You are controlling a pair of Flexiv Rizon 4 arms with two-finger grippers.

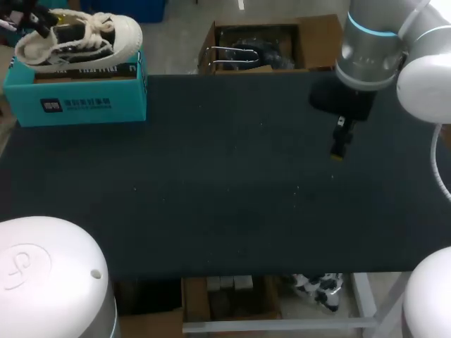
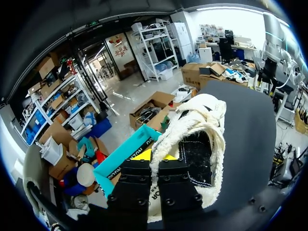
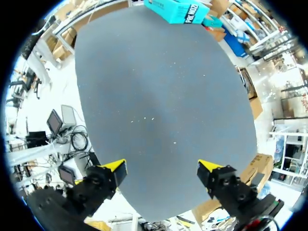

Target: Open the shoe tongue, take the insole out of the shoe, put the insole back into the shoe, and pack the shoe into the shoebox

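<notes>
Basically the packing step: the left end effector clamps the shoe by its side, held above the teal shoebox at the far left of the tabletop, the right end effector hangs spread open far right, and next it probably needs seating inside, then releasing.

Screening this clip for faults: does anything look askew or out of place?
The shoe hangs tilted above the open top of the teal shoebox, not settled inside, its collar pinched in the left claw. The right claw hangs open above the table. Nothing spilled or damaged shows.
</notes>
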